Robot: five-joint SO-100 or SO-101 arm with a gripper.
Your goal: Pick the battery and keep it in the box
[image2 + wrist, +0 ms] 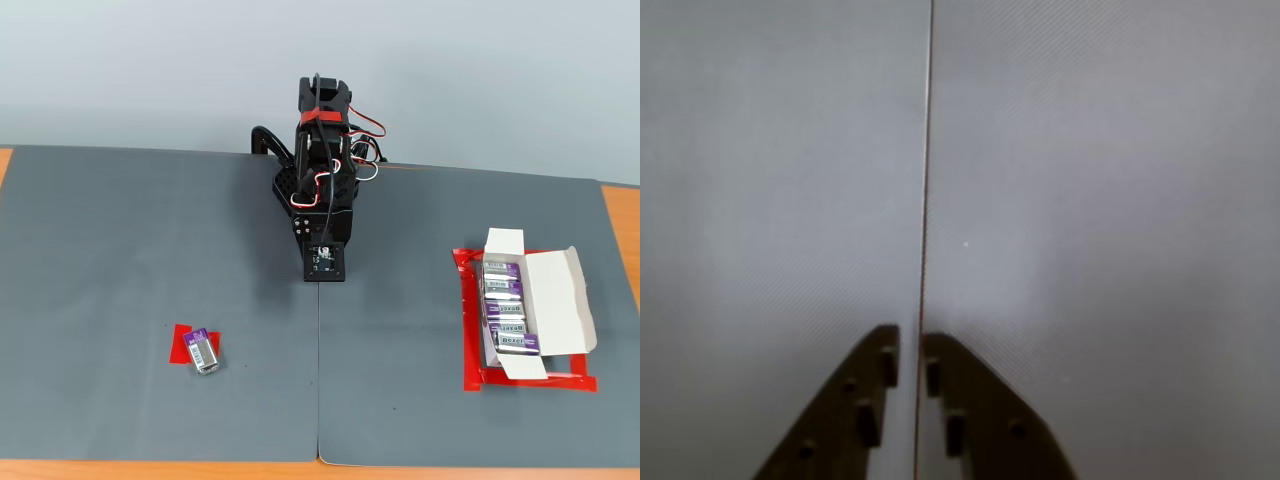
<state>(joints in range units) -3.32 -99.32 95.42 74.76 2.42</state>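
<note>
The battery, a small block with a purple end and a silver label, lies partly on a flat red tape patch at the front left of the grey mat in the fixed view. At the right stands the box, a white carton with its flaps open and several purple-ended batteries in a row inside. My gripper hangs folded at the back middle, far from both. In the wrist view the gripper is shut with nothing between its dark fingers, only a thin slit over the mat seam. Neither battery nor box appears in the wrist view.
Two grey mats meet at a seam running from the arm's base to the front edge. A red tape frame surrounds the box. Orange table edge shows at the right side and along the front.
</note>
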